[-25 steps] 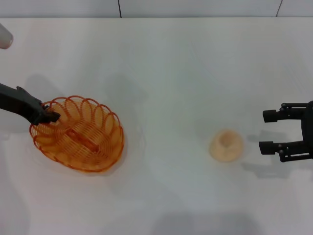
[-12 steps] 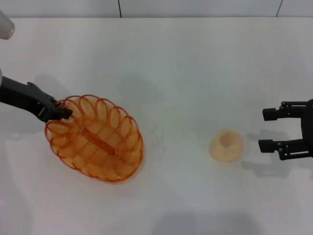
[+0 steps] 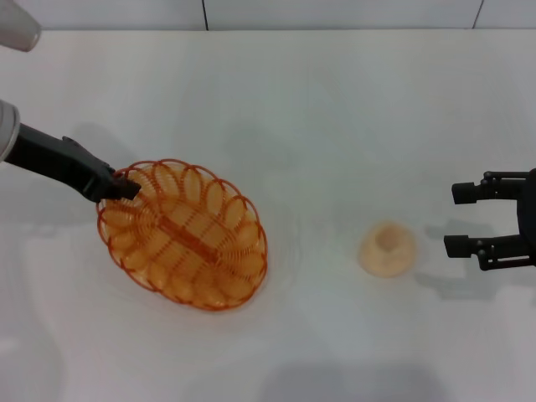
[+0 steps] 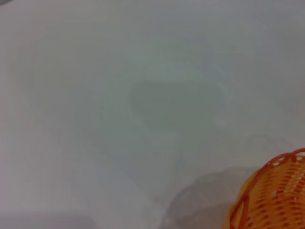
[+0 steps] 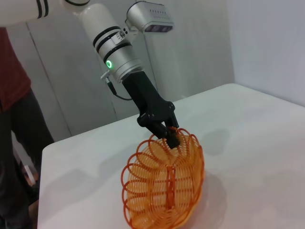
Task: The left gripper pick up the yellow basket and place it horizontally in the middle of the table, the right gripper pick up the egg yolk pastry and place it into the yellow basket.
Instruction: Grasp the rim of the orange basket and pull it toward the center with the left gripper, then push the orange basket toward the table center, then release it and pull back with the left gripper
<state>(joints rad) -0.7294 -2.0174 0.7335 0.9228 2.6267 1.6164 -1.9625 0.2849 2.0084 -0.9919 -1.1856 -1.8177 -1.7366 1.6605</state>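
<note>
Left claw [image 3: 126, 189] pinching the rim of the basket [image 3: 184, 234], carried toward the middle of the table [image 3: 318, 109].

We hold the basket tilted, one end low near the table, left of centre. For a good placing we should bring it further to the middle, turn its long side crosswise, lower it flat, then let go. Farther right, the pastry [image 3: 387, 249] sits on the table, and the right claw [image 3: 462, 219] waits spread just beside it.

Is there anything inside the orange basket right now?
No, the yellow basket looks empty; only its own wires show inside. The left end effector grips its rim. The egg yolk pastry sits apart on the table, beside the open right end effector.
</note>
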